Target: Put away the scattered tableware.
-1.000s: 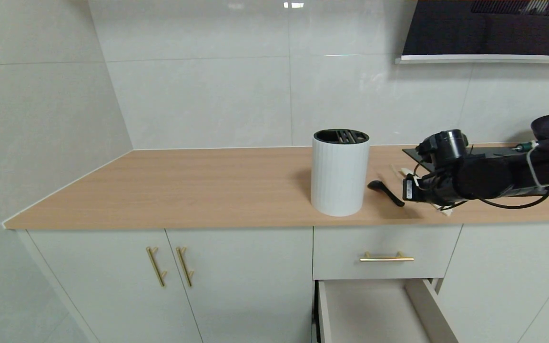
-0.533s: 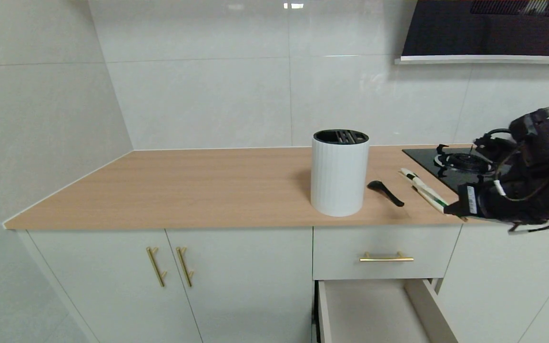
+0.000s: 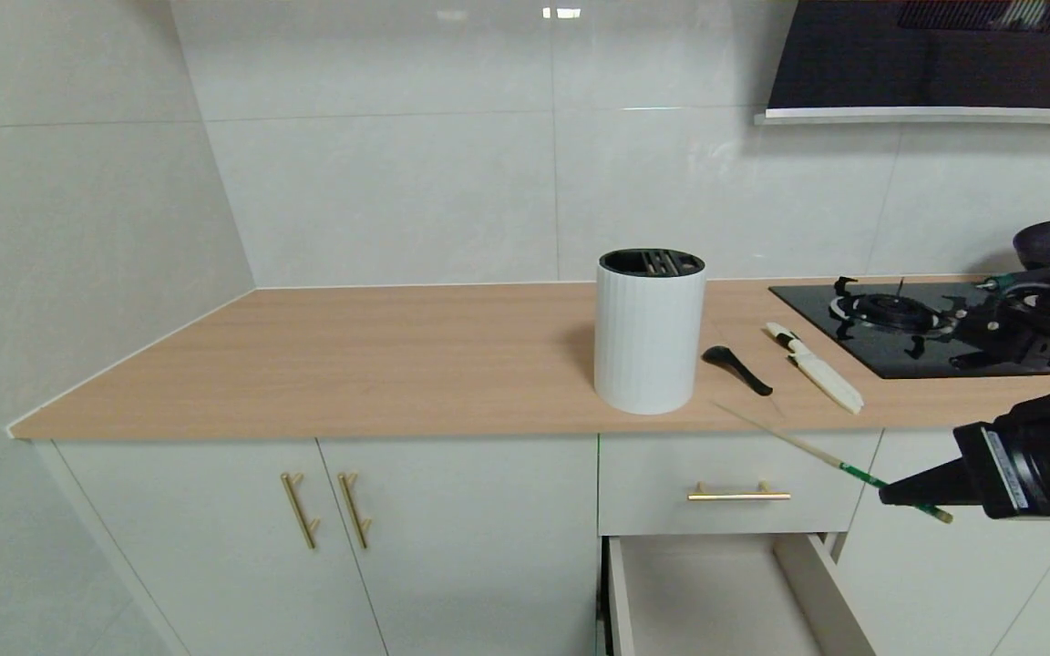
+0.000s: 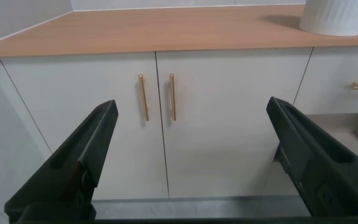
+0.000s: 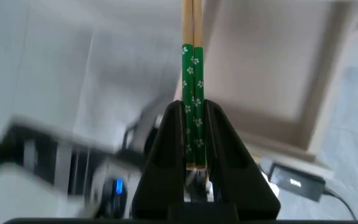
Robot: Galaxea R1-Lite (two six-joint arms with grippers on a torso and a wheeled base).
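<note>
Wooden chopsticks (image 5: 192, 87), two, clamped in right tool (image 3: 890, 497); left tool (image 4: 190, 106) spread; one spoon (image 3: 736, 366).

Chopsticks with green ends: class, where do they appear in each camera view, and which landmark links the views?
Head view: chopsticks slant at lower right, gripped by the right tool.
Right wrist view: chopsticks at centre, sticking out of that tool.
Left wrist view: faces cupboard doors.
Landmark: the open drawer, in head and right wrist views.

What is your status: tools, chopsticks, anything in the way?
Right tool shut on chopsticks, held off the counter near the open drawer. Left tool open, facing cabinet doors. Spoon and knife lie on counter. Nothing blocks the drawer.
</note>
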